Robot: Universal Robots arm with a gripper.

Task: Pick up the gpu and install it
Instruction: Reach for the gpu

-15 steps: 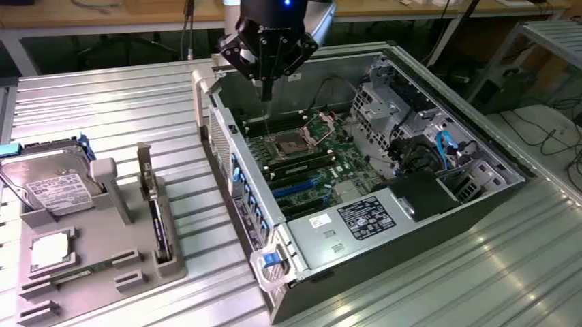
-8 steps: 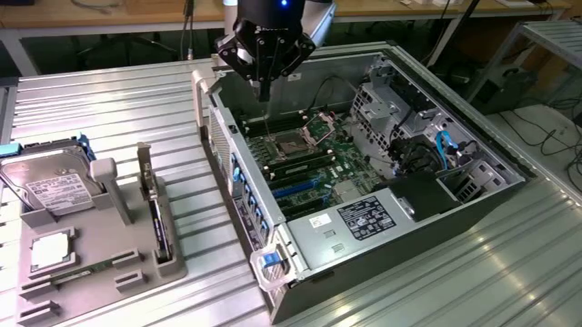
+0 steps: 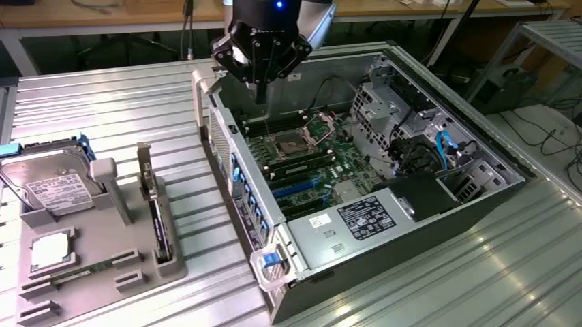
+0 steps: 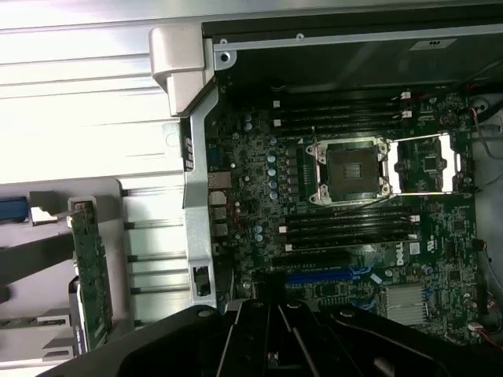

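Note:
The gpu (image 3: 155, 219) stands on edge in a slot of the grey holder (image 3: 136, 272) at the exterior view's left, its silver end bracket pointing up and away. In the wrist view the gpu (image 4: 91, 267) shows as a thin green-edged card beside the case wall. My gripper (image 3: 258, 94) hangs above the far end of the open computer case (image 3: 427, 204), over the motherboard (image 4: 346, 236). Its fingers are shut together with nothing between them. It is well apart from the gpu.
The holder also carries a silver hard drive (image 3: 50, 182), a square processor (image 3: 51, 249) and a narrow green memory stick (image 3: 75, 276). Inside the case lie the processor socket (image 4: 349, 171), blue card slots (image 3: 296, 189), drive cages and cables. Ribbed metal table (image 3: 109, 109) surrounds everything.

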